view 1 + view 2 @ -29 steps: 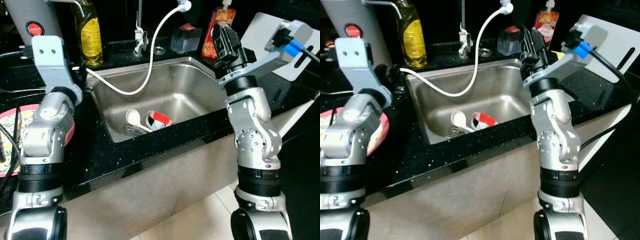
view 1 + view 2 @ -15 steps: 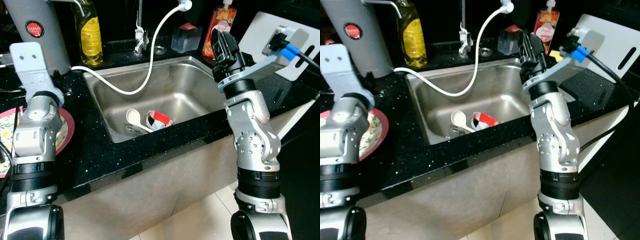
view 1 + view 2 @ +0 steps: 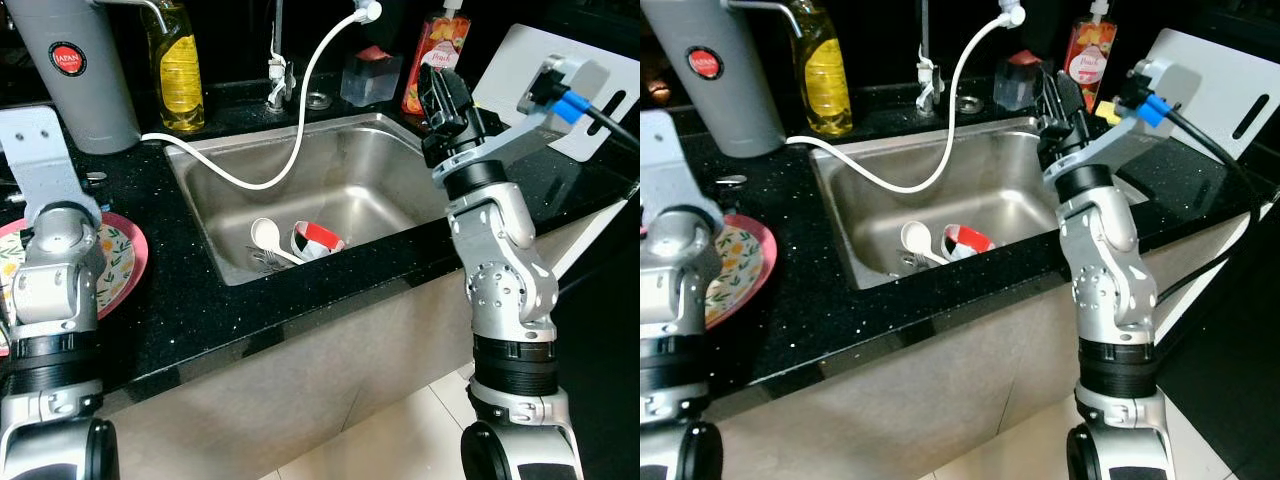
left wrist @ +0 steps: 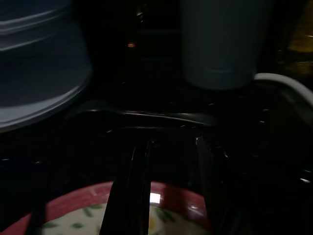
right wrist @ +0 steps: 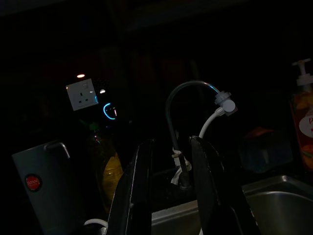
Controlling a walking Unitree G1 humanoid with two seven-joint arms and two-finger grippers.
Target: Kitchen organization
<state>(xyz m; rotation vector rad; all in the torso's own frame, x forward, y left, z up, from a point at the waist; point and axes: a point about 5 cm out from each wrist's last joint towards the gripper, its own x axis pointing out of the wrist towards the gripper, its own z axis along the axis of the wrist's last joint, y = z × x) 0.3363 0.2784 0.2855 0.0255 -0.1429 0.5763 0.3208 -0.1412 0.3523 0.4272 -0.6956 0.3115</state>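
Three dishes wait in the sink [image 3: 370, 165] at the frame's centre: a metal fork, a white spoon [image 3: 264, 236] and a tipped red-and-white cup [image 3: 318, 239], touching near the drain. A white hose [image 3: 300, 110] loops in from the tap. On the black counter [image 3: 190, 300] at the left edge lies a floral plate [image 3: 122, 262]. The right gripper [image 5: 170, 161], fingers a little apart and empty, hovers over the sink's upper right rim. The left gripper [image 4: 168, 166], fingers apart and empty, hangs above the plate. Nothing looks sorted yet; the sink items seemingly remain to be lifted out.
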